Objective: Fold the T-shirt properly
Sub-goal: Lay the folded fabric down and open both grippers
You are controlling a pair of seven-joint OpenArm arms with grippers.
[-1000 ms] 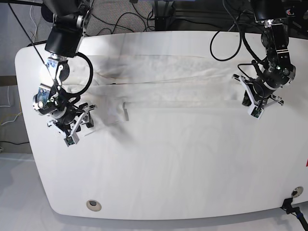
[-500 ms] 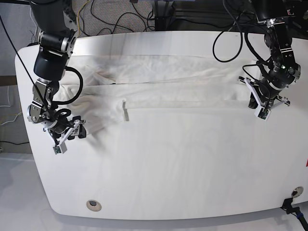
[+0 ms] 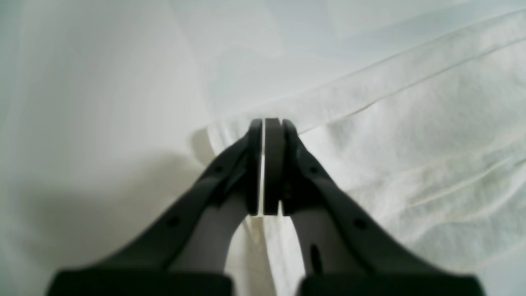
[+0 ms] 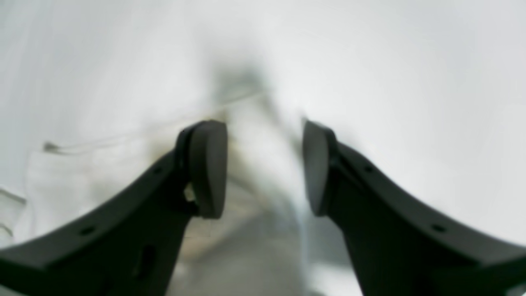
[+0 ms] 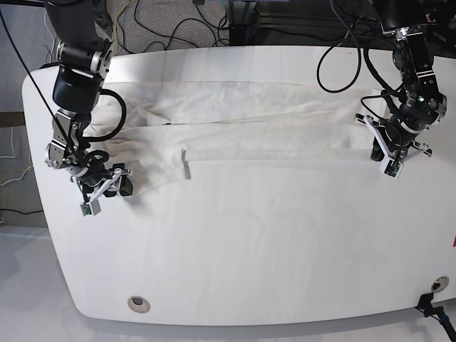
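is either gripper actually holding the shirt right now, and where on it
The left gripper is shut on an edge fold of the T-shirt at its end nearest that arm. The right gripper is open and holds nothing.

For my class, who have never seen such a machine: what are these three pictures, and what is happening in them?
One picture looks down on a white table with two robot arms. The other two come from cameras on the arms' wrists, looking along each pincer. A white T-shirt lies spread and creased across the table. The left pincer, at that overhead picture's right, is pinched shut on an edge of the cloth. The right pincer, opposite, is open above the shirt, holding nothing.
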